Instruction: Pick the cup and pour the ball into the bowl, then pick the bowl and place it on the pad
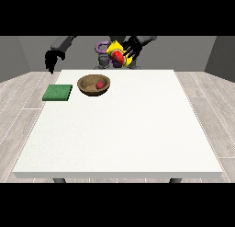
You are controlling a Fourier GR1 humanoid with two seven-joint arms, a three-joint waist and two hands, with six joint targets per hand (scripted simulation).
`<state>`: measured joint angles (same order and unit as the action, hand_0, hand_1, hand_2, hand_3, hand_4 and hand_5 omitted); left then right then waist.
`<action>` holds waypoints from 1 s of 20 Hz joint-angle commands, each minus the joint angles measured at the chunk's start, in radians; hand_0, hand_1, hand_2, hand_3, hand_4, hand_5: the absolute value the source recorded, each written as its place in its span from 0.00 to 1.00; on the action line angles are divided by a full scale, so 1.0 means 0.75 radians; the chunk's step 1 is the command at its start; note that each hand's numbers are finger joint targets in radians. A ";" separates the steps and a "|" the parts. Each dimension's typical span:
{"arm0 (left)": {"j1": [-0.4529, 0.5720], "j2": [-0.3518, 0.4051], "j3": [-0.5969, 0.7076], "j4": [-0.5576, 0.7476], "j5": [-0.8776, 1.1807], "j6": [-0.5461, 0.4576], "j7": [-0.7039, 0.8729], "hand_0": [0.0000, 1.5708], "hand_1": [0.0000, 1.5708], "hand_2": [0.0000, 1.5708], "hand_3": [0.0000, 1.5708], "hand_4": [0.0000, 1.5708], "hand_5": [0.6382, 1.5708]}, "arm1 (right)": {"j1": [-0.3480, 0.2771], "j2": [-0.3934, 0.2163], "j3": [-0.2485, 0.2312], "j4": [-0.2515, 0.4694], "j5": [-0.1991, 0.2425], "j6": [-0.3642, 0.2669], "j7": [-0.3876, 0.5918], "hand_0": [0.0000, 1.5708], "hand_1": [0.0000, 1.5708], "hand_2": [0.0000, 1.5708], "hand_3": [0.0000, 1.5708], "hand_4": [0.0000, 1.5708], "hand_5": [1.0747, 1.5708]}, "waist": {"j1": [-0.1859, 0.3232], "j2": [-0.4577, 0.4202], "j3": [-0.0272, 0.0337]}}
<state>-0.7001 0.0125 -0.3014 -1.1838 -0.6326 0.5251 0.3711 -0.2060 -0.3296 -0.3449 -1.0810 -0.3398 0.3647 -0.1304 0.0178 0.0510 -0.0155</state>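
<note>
Most of the near half of the large white table (119, 143) shows as bare white surface, with its front edge closest to the camera and pale wooden floorboards (206, 116) running along both sides.

Farther back, towards the view's left, a flat square green pad (58, 93) lies close to the table's left edge. Just to the right of the pad, apart from it, stands a round brown wooden bowl (94, 85). A small red ball (98, 85) rests inside the bowl, right of its middle. The bowl sits on the table, not on the pad.

Beyond the bowl, over the far edge of the table, the black hand at the view's right (133, 47) is raised in the air. A brightly coloured cup with yellow and red parts and a purple loop handle (116, 54) is at this hand, tilted, with the purple handle sticking out to the view's left. The fingers spread over the cup's right side and appear to be curled round it, though how each one lies is too small to make out.

At the far left, the black hand at the view's left (52, 61) hangs off the table's corner, above the floor and well apart from the pad. Its fingers point downwards and hold nothing, looking relaxed rather than clenched.

Behind both hands, grey walls (27, 51) close off the room.
</note>
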 commanded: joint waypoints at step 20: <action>0.034 0.727 0.978 -0.062 1.394 -1.128 -0.316 0.00 0.00 0.00 0.00 0.18 0.93 | -0.083 0.255 0.045 0.113 0.098 -0.277 -0.249 0.00 0.00 0.00 0.00 0.00 0.99 | 0.188 0.240 0.0208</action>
<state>-0.6952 0.4775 0.3616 -1.2870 0.3505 -0.2364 0.1462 -0.2387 -0.1632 -0.3363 -1.0483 -0.2936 0.1775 -0.2836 0.1760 0.2232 -0.0008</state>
